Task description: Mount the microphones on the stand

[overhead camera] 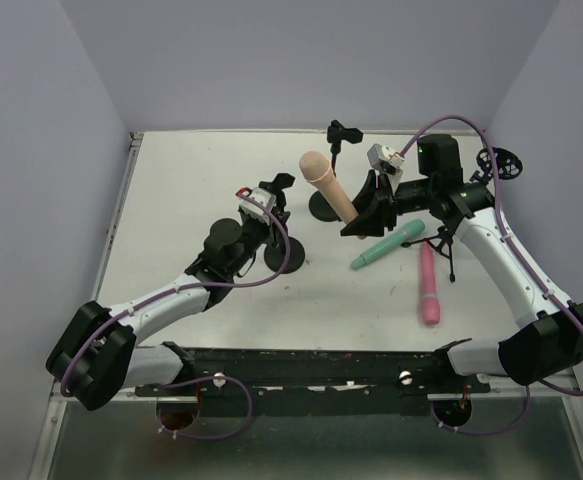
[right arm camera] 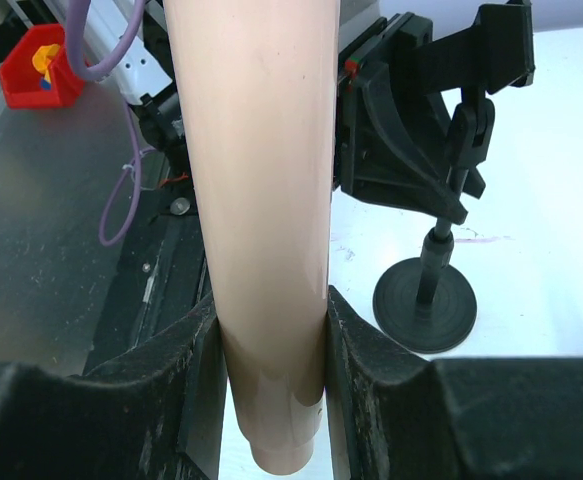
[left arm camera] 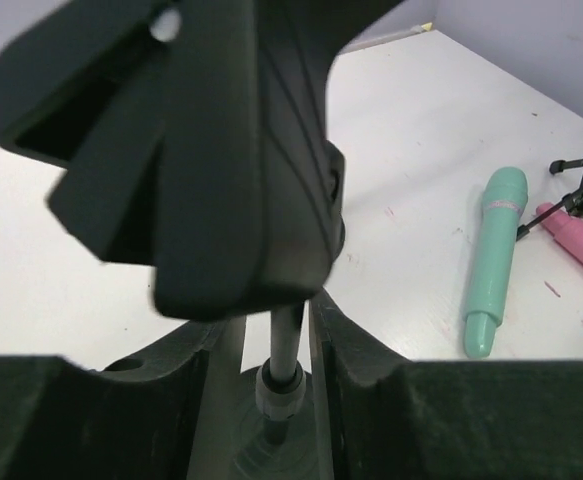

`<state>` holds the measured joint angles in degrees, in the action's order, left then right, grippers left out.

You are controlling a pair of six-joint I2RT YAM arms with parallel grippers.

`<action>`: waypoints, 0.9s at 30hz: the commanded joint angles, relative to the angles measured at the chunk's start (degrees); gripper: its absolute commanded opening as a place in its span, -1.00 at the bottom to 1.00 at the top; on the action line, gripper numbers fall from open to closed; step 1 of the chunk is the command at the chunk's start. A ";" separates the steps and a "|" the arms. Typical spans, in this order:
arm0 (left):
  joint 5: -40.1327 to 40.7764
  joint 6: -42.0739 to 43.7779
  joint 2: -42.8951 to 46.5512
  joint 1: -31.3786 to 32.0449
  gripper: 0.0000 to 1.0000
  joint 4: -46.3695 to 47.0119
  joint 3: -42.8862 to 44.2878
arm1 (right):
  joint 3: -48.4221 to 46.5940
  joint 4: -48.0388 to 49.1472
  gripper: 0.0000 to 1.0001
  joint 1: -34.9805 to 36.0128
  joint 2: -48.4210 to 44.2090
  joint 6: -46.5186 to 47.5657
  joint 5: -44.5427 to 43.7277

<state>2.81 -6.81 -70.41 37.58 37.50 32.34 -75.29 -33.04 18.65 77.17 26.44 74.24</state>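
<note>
My right gripper [overhead camera: 359,215] [right arm camera: 271,340] is shut on the lower body of the peach-tan microphone [overhead camera: 323,182] [right arm camera: 261,170] and holds it tilted above the table, head up and to the left. My left gripper [overhead camera: 271,200] [left arm camera: 276,340] is opening around the thin pole of a black round-base stand [overhead camera: 283,256] [left arm camera: 286,345], just under its clip [left arm camera: 211,150]. That stand and its clip also show in the right wrist view [right arm camera: 426,305]. The mint-teal microphone [overhead camera: 386,245] [left arm camera: 496,255] and the pink microphone [overhead camera: 428,285] [left arm camera: 581,245] lie flat on the table at the right.
A second round-base stand [overhead camera: 326,207] with a clip [overhead camera: 343,132] stands behind the peach microphone. A small tripod stand [overhead camera: 449,240] stands by one end of the pink microphone. A black round holder [overhead camera: 501,163] sits at the far right. Purple walls enclose the white table [overhead camera: 191,170].
</note>
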 commanded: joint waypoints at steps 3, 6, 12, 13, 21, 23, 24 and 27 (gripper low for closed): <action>-5.45 -4.61 3.35 -2.34 -0.11 -1.37 0.45 | 0.84 1.40 -0.64 -0.20 0.18 0.37 1.88; -5.36 -4.97 5.54 -2.78 0.06 -3.21 -0.25 | 0.84 1.48 -0.64 -0.20 0.09 0.37 1.88; -7.19 -3.57 12.57 -3.39 0.62 -2.34 -5.96 | 0.93 1.48 -0.63 -0.20 0.09 0.37 1.88; -7.73 -3.30 13.97 -3.57 0.64 -2.95 -6.58 | 1.02 1.57 -0.63 -0.20 0.18 0.37 1.88; -15.88 4.07 28.03 -5.85 0.97 -16.65 -6.41 | 1.28 1.57 -0.63 -0.20 0.09 1.07 1.35; -20.02 6.27 30.94 -8.30 0.97 -20.16 -4.40 | 1.37 1.31 -0.63 -0.20 0.09 1.68 1.09; -22.56 6.54 31.82 -9.88 0.97 -21.66 -3.43 | 1.46 1.31 -0.63 -0.20 0.00 2.04 1.00; -33.44 8.39 30.96 -15.85 0.97 -26.23 2.27 | 1.72 0.96 -0.63 -0.20 -0.17 3.35 0.47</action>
<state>-14.98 -2.94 -39.44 27.79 19.55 27.83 -74.67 -32.67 18.65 77.17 27.38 74.24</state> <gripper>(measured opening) 0.983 0.440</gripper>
